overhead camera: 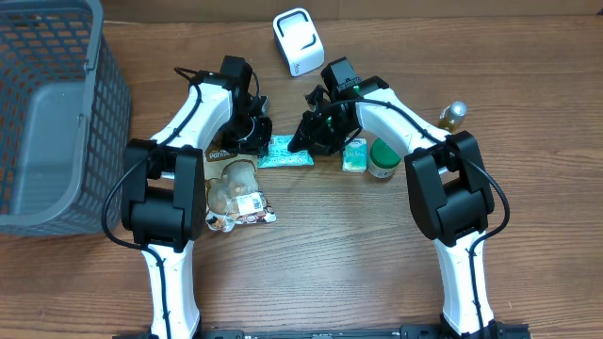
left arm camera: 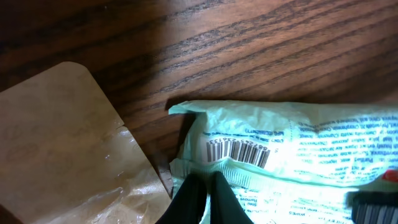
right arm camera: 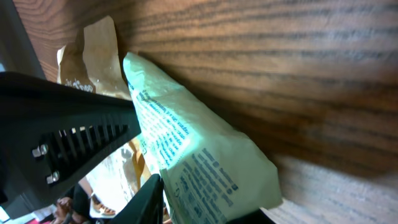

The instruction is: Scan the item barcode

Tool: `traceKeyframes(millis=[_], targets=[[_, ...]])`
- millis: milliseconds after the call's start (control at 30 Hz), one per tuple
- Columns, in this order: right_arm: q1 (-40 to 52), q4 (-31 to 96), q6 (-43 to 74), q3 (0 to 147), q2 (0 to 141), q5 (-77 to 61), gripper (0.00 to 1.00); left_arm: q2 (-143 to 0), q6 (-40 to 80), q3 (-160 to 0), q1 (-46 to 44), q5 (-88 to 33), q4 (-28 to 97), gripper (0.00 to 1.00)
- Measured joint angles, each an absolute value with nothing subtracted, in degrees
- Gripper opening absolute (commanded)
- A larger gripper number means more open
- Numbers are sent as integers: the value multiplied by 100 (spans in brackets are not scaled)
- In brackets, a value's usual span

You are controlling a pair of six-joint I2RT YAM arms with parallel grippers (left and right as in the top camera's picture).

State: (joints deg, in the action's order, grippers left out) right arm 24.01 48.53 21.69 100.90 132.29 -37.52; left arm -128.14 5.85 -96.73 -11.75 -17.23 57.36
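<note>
Two grippers meet on one pale green packet (overhead camera: 285, 153), which lies near the middle of the table. The left gripper (overhead camera: 256, 139) is at its 9 o'clock end, pinched tight on the seam just beside the barcode (left arm camera: 239, 152). The right gripper (overhead camera: 306, 141) is at the 3 o'clock end, its jaws narrow on both sides of the packet; whether they press it I cannot tell. The step in hand seems to be the handover from the left gripper to the right. Next, the barcode must face the white scanner (overhead camera: 298, 40) at 12 o'clock, with no finger covering it.
</note>
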Motion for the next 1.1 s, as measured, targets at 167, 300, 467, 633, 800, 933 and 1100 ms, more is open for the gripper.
traceKeyframes(millis=[167, 300, 467, 633, 800, 933, 1100], targets=[[2414, 4816, 2145, 10090, 13229, -3701, 28, -12814, 585, -9673, -1175, -1715, 5736, 5], [2414, 4814, 2128, 10090, 13229, -3680, 14, -12811, 585, -9673, -1175, -1712, 5734, 4], [2414, 4827, 1968, 10090, 13229, -3708, 4, -12805, 585, -9673, -1175, -1706, 5739, 5], [2414, 5024, 1684, 10090, 13229, -3785, 4, -12849, 589, -9996, -1116, -1806, 6125, 6], [2449, 5282, 1295, 10090, 13161, -3852, 4, -12916, 598, -11467, -908, -1979, 6845, 9], [2451, 5428, 1098, 10090, 12838, -3579, 4, -12910, 600, -12864, -587, -1874, 7446, 11], [2451, 5561, 976, 10090, 12390, -3385, 4, -12862, 622, -13756, -224, -1295, 7924, 99]])
